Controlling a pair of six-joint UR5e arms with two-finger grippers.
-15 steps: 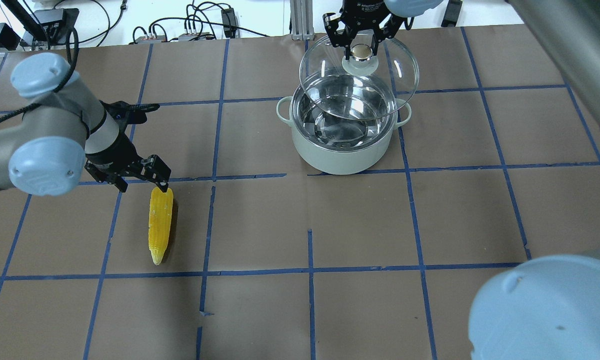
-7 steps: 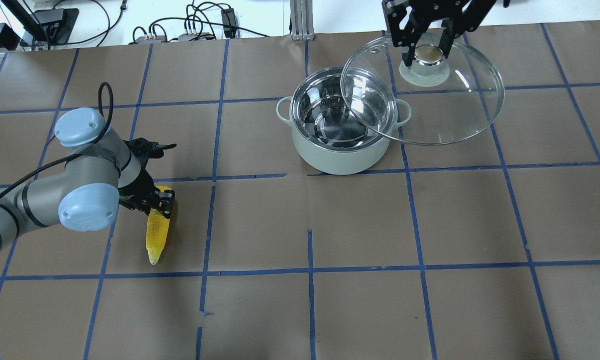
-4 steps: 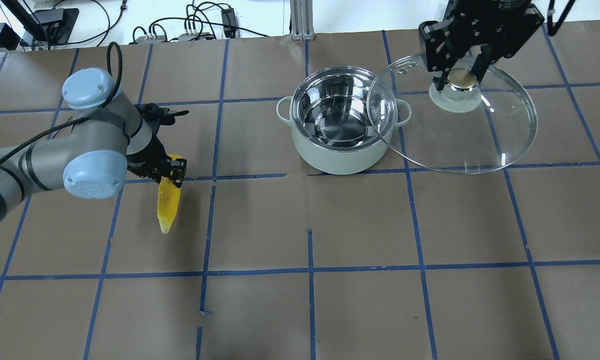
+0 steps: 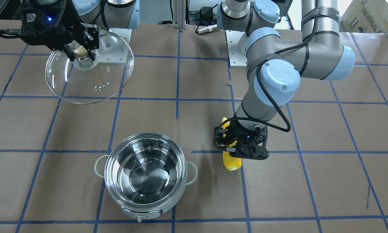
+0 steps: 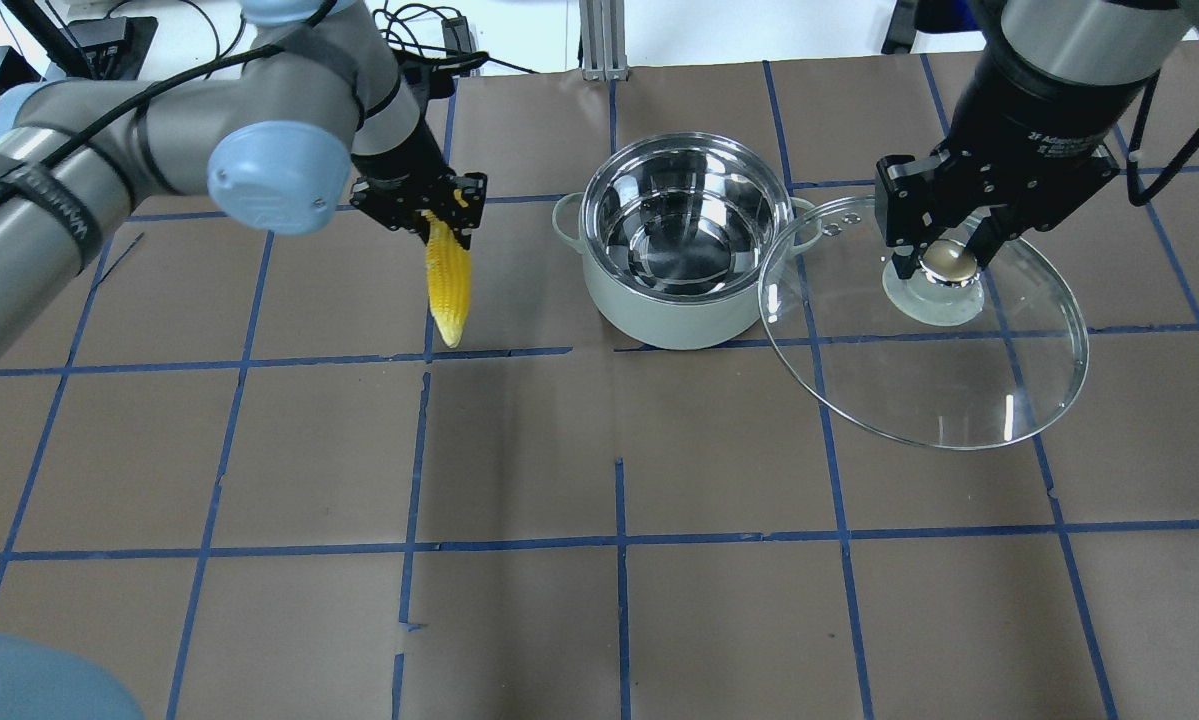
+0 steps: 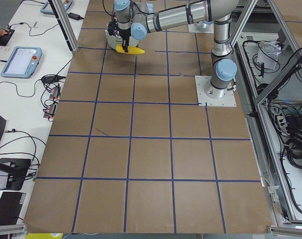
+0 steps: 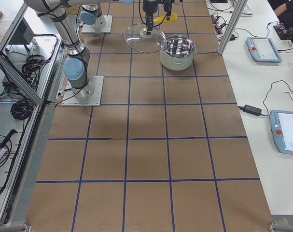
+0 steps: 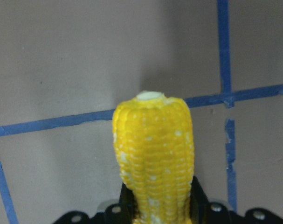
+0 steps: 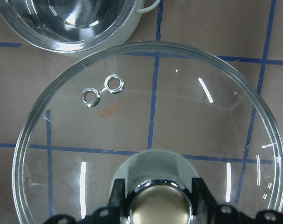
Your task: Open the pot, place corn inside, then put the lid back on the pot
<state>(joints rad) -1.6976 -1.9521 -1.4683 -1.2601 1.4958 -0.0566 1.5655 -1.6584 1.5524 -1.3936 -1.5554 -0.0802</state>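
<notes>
Yellow corn [image 5: 448,285] hung clamped in the left gripper [image 5: 439,212] beside the pot [image 5: 679,315]; the right gripper [image 5: 947,262] pinched the lid [image 5: 939,385] by its knob.

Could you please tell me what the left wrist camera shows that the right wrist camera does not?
Only the left wrist view shows the corn, clamped in the left gripper. Only the right wrist view shows the lid with its two vent holes, its knob clamped in the right gripper, and part of the open pot beyond it. Both show the brown table with blue tape lines below.
</notes>
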